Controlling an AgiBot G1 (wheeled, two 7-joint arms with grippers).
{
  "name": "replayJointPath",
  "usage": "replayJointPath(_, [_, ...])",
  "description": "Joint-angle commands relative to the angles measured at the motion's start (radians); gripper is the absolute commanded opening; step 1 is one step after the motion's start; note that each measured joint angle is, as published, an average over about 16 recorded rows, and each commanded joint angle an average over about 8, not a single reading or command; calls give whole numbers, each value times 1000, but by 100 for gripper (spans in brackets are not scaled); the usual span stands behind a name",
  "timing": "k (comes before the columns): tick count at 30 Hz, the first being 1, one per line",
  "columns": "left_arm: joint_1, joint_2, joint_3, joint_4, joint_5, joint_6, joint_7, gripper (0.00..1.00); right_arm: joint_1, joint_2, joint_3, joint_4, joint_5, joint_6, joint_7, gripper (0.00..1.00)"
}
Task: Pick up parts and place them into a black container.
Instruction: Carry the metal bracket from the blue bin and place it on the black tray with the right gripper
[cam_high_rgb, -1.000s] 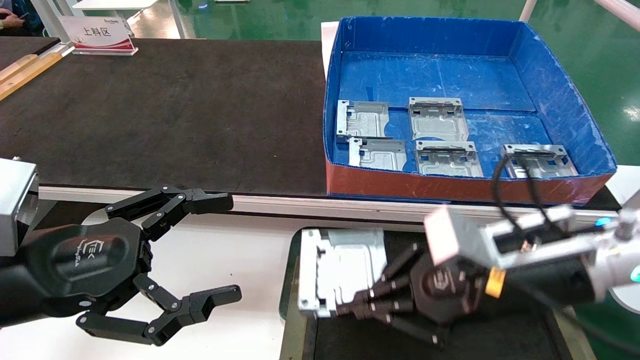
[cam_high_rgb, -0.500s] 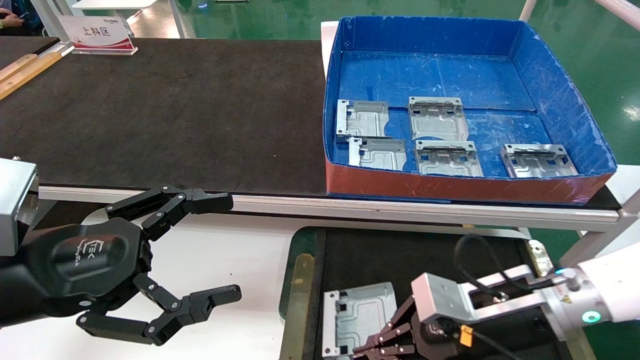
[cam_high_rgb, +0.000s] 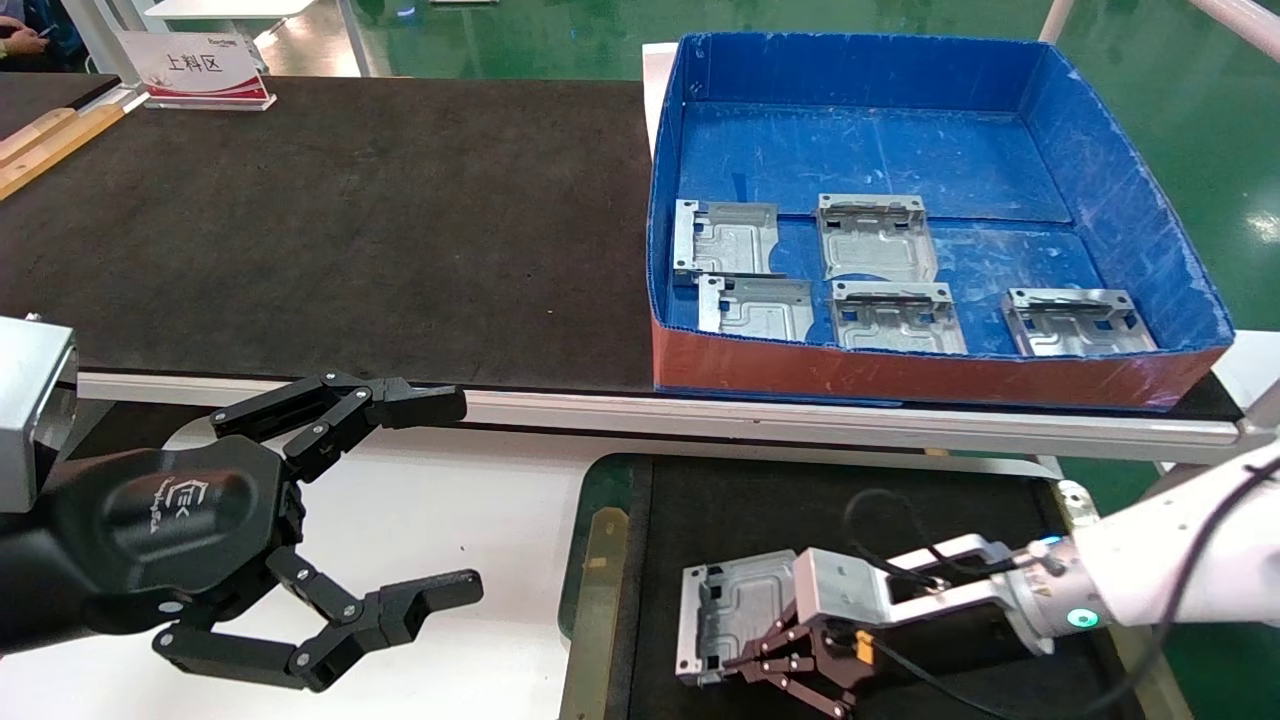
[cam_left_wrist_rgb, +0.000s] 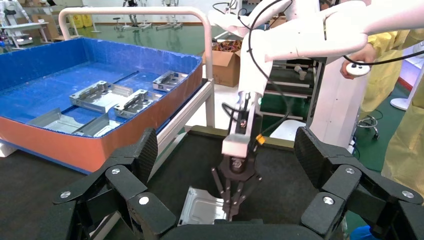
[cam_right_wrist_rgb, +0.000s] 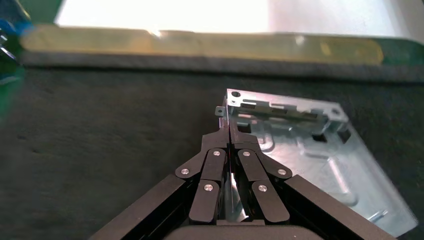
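Observation:
My right gripper is shut on the edge of a shiny silver part, low inside the black container. In the right wrist view the closed fingertips pinch the part's thin edge, and the plate lies close to the black mat; I cannot tell whether it touches. The left wrist view shows the same part under the right gripper. My left gripper hangs open and empty over the white surface at the lower left. Several more parts lie in the blue box.
The blue cardboard box with a red front stands on the far black table mat. A brass side rail borders the container's left side. A white metal bar runs between the box and the container.
The right gripper carried the part down into the black container and toward me, then shifted slightly right. The left arm has not moved.

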Motion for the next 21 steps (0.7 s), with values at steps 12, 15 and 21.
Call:
replayJointPath(12, [0, 0, 0, 0, 0, 0, 0, 100, 45, -143, -15, -238, -38, 65, -134, 0])
replayJointPath(15, [0, 0, 0, 0, 0, 0, 0, 100, 53, -167, -21, -268, -49, 88, -161, 0])
replayJointPath(21, [0, 0, 0, 0, 0, 0, 0, 100, 66, -208, -29, -320, -65, 159, -199, 0])
